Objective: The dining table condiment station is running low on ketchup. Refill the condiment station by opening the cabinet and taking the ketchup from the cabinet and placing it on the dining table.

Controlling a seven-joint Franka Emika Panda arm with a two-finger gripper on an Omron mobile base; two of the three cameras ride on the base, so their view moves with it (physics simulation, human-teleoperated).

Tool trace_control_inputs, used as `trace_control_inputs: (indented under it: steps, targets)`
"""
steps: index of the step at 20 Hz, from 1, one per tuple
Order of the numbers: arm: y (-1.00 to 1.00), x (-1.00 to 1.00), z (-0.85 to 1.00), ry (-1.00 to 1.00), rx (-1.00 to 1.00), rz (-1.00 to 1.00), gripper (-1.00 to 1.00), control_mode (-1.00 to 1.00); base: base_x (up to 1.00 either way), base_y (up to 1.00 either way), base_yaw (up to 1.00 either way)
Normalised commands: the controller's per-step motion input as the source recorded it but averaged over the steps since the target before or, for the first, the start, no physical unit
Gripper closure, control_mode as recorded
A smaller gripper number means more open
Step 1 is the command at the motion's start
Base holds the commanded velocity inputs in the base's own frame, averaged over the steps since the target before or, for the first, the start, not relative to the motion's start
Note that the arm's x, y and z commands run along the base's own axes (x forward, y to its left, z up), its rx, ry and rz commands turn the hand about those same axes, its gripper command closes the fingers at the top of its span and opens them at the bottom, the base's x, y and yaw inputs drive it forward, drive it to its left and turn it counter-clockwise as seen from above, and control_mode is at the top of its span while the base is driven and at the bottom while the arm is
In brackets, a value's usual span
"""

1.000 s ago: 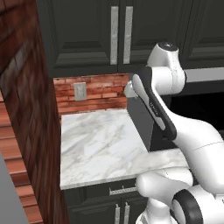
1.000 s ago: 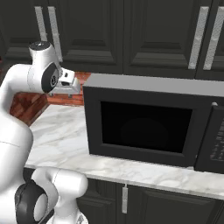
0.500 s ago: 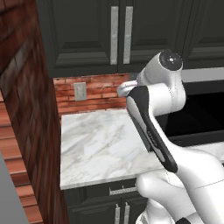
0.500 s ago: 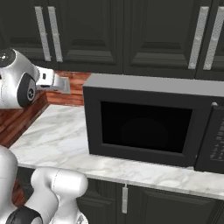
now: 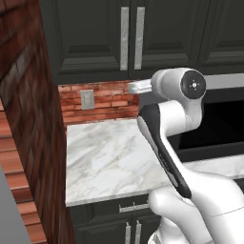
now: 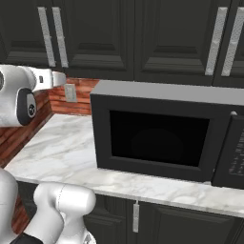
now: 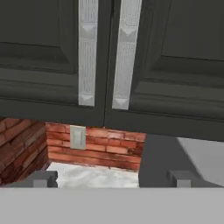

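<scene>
We face the cabinet (image 5: 131,38), its dark charcoal double doors shut, the two long silver bar handles (image 7: 107,52) standing side by side at the seam. Our gripper (image 7: 111,178) sits below and in front of those handles, fingers (image 7: 41,178) spread wide apart and holding nothing; from the hand view both tips point up toward the lower edge of the doors without touching them. From the left base view the hand's pale end (image 5: 139,86) pokes out just under the cabinet's bottom rail, ahead of the brick backsplash (image 5: 102,100). Beneath the cabinet lies a marble counter (image 5: 105,157), and a grey wall outlet (image 5: 86,99) is set into the brick directly below the left door. To the right of the cabinet's handles, under the neighbouring doors, a black microwave (image 6: 162,136) stands on the counter, its door closed. With the cabinet doors closed, we cannot tell where the ketchup is.
</scene>
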Motion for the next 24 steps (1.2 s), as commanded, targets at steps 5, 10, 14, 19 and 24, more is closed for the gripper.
trace_control_inputs:
  steps: [5, 10, 14, 19, 24]
  targets:
    - [0.01, 0.23, 0.43, -0.33, 0.00, 0.00, -1.00, -1.00, 0.00, 0.00, 0.00]
    - [0.02, 0.39, 0.21, -0.20, 0.00, 0.00, -1.00, -1.00, 0.00, 0.00, 0.00]
    - [0.00, 0.46, 0.30, -0.19, 0.00, 0.00, -1.00, -1.00, 0.00, 0.00, 0.00]
    - [0.00, 0.49, 0.38, -0.08, 0.00, 0.00, -1.00, -1.00, 0.00, 0.00, 0.00]
    - [0.00, 0.55, 0.32, 0.00, 0.00, 0.00, -1.00, -1.00, 0.00, 0.00, 0.00]
